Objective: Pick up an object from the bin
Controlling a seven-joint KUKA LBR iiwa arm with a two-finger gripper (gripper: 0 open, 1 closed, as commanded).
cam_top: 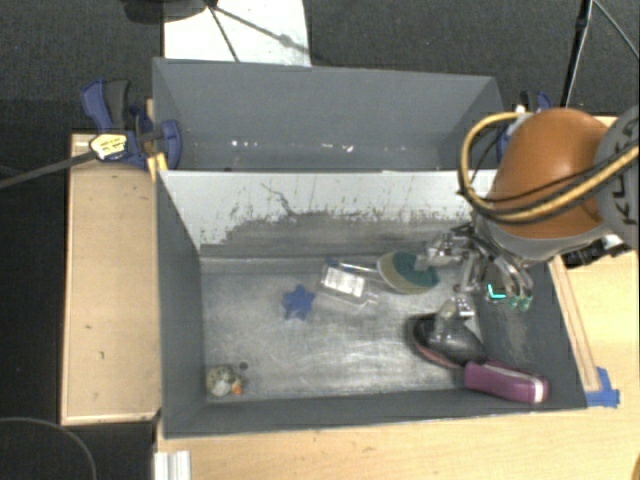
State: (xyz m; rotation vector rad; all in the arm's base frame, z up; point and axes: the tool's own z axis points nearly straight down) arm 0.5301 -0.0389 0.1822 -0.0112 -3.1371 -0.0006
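My gripper hangs low at the right end of the bin, just above a brush-like thing. That thing has a dark grey rounded head and a purple handle pointing to the bin's front right corner. The gripper's tip meets the top of the dark head; whether it touches I cannot tell. Just left of the gripper, near the back wall, lies a round teal and beige disc.
A clear plastic piece lies left of the disc, and a small blue star beyond it. A small speckled lump sits in the front left corner. The arm's orange cover and cables hang over the bin's right wall.
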